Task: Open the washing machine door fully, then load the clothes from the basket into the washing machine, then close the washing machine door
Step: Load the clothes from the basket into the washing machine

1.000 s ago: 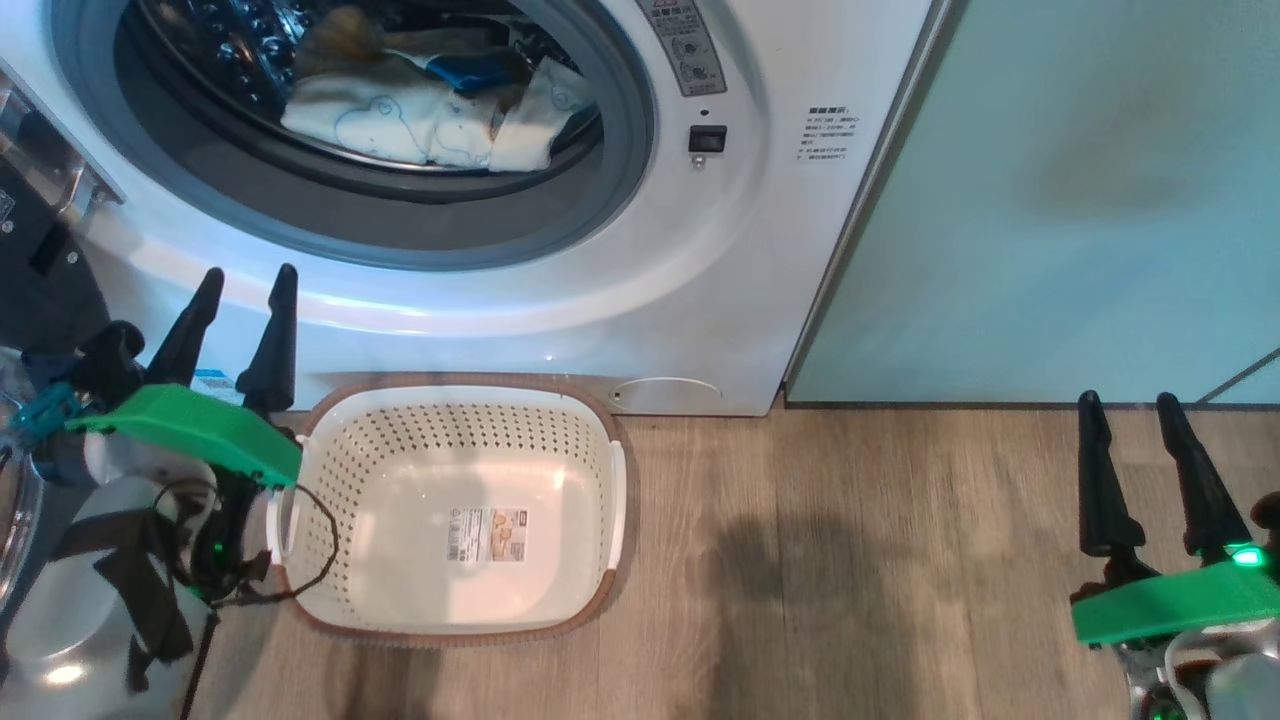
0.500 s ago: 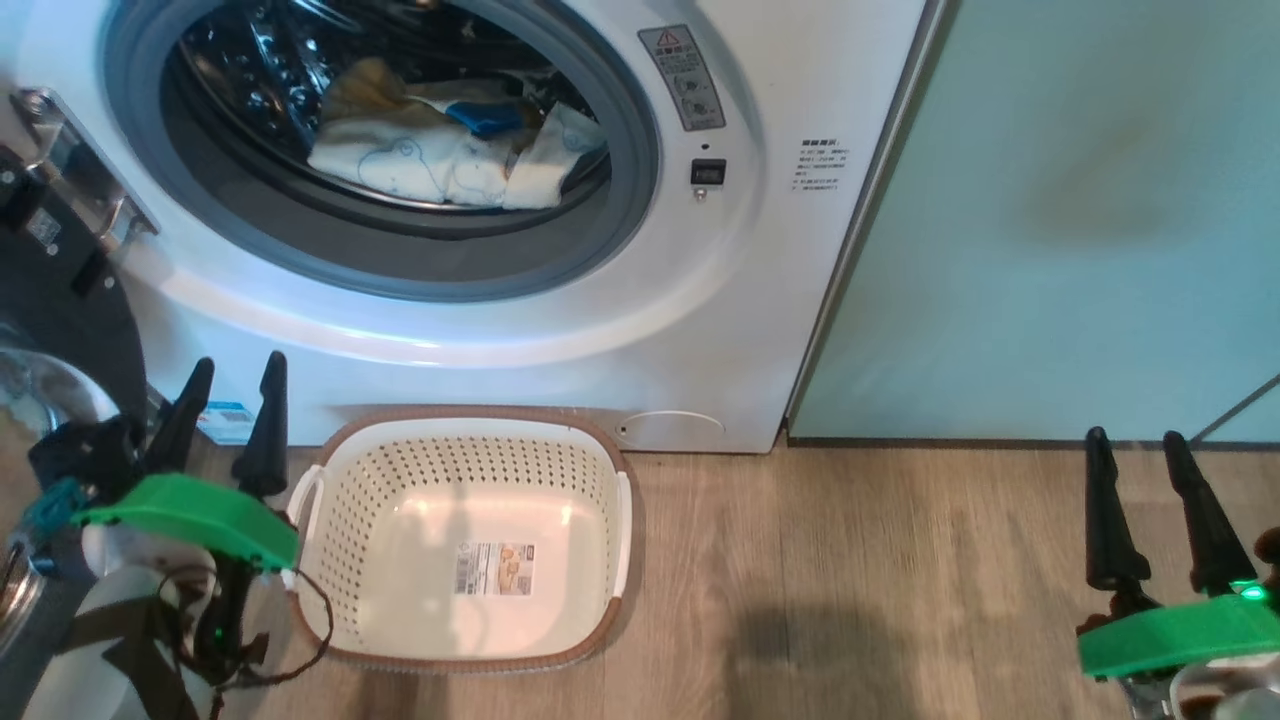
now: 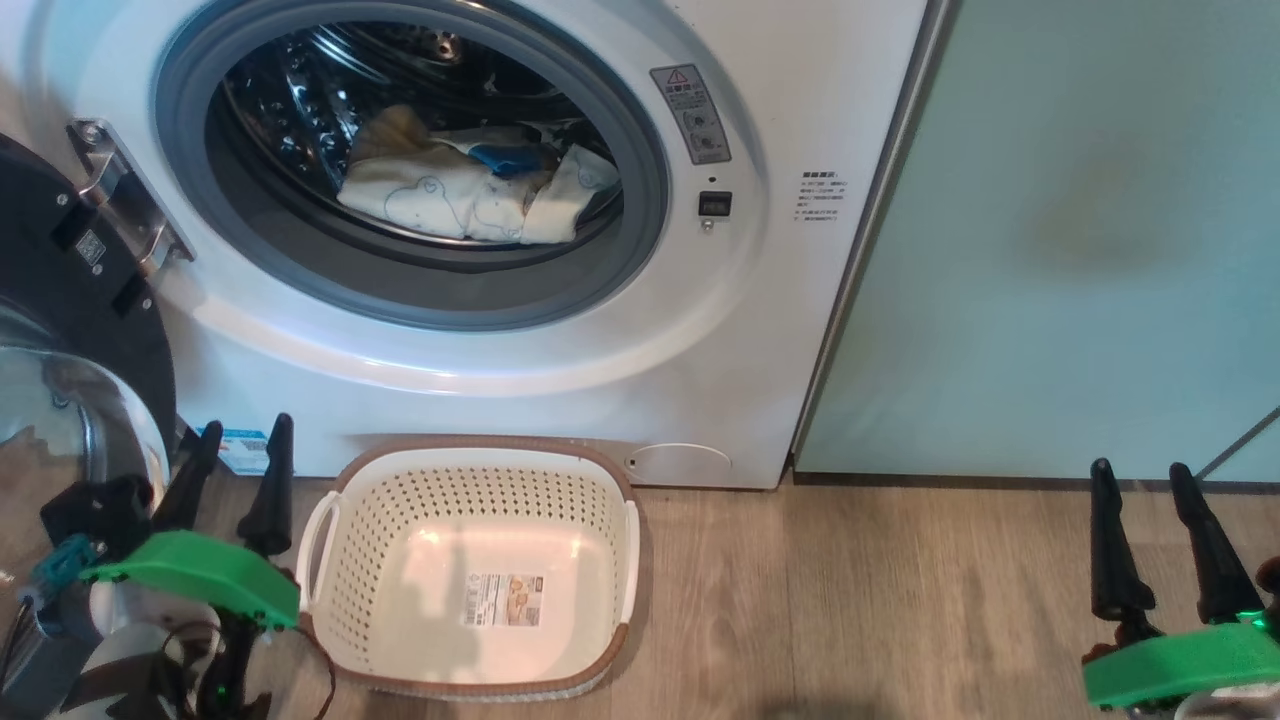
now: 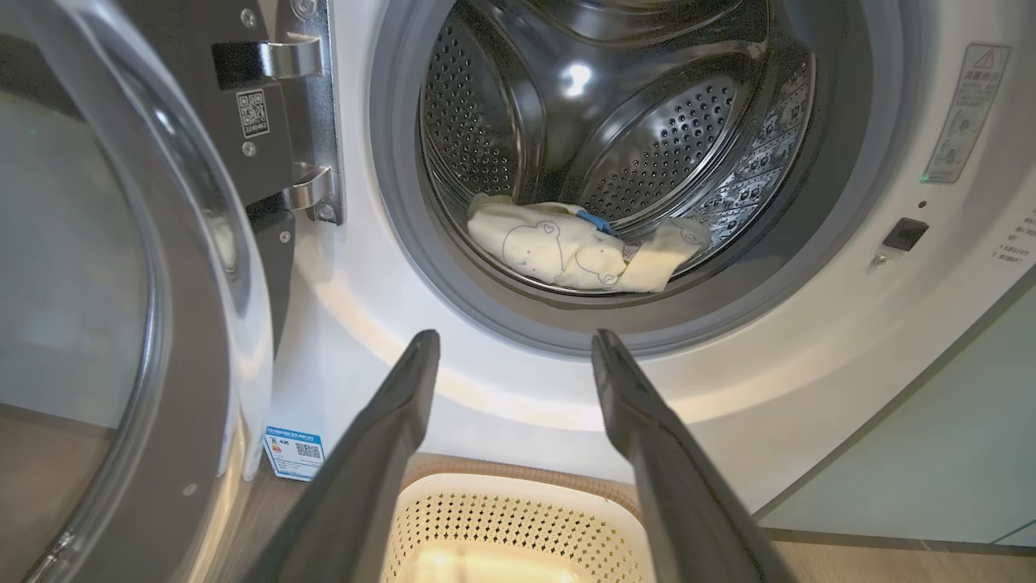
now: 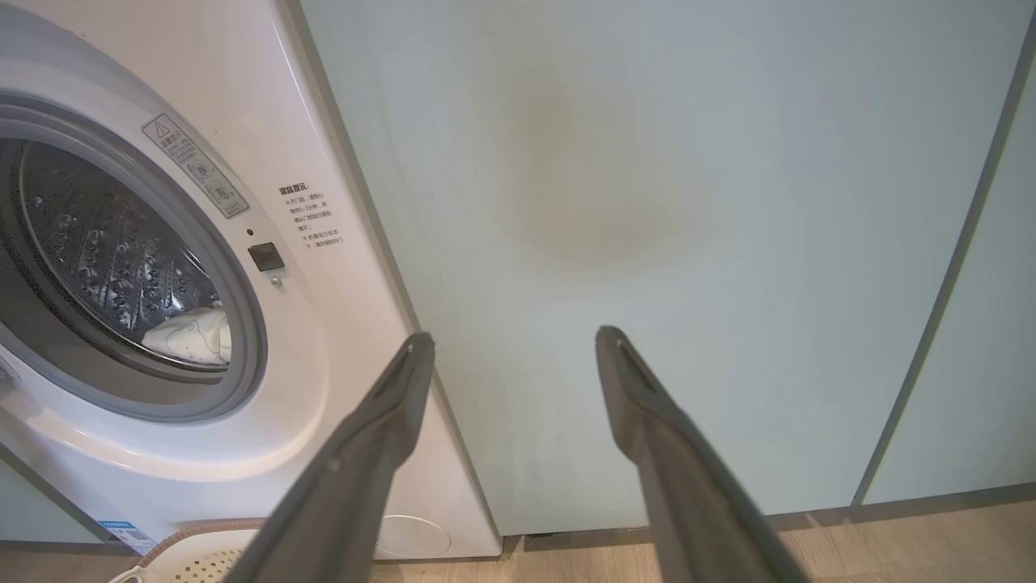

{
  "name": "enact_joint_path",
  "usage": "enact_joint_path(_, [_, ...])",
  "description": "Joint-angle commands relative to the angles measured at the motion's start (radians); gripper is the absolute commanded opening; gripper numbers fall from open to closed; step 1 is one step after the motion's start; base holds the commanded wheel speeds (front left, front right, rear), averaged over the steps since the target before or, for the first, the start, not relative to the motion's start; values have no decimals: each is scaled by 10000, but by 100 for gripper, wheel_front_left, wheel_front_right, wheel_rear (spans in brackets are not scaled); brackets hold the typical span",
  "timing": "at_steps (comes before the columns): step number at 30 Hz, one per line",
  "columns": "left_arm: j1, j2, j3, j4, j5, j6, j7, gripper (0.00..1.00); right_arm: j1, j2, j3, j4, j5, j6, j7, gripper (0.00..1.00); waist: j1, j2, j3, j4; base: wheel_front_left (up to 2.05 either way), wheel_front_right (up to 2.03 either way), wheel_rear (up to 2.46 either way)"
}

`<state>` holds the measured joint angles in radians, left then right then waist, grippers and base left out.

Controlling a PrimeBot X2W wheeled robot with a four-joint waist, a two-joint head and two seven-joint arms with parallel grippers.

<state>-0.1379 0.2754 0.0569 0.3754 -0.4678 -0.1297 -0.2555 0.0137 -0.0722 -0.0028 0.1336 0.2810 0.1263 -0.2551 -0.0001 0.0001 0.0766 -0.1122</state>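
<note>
The white washing machine (image 3: 760, 330) stands open, its black glass door (image 3: 60, 330) swung out to the left on its hinge. Cream clothes (image 3: 460, 195) with blue line drawings and a small blue piece lie in the steel drum, also seen in the left wrist view as clothes (image 4: 566, 251). The cream perforated basket (image 3: 475, 470) sits on the floor before the machine, holding nothing but its paper label. My left gripper (image 3: 245, 440) is open beside the basket's left handle, fingers pointing at the machine's base. My right gripper (image 3: 1140, 475) is open far right, in front of the cabinet, holding nothing.
A pale mint green cabinet (image 3: 1080, 230) stands right of the machine. Wood-look floor (image 3: 850, 600) stretches between the basket and my right gripper. The open door's glass bowl (image 4: 73, 259) looms close on the left of my left gripper (image 4: 514, 340).
The whole head view has shifted downward, so the camera has tilted up, showing more of the drum. Both grippers stay open and the left one has drawn back from the machine beside the basket, while the right one has moved only slightly.
</note>
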Motion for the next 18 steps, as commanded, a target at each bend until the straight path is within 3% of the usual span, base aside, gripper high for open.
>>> enact_joint_path(1, [-284, 395, 276, -255, -104, -8, -62, 100, -206, -240, 148, -345, -49, 44, -67, 100, 1, -1, -32, 22, 0, 0, 0])
enact_joint_path(18, [-16, 591, 88, -386, -373, -9, -62, 100, 18, -220, 88, -317, -54, 44, -67, 100, 1, -1, -256, -16, 0, 0, 0])
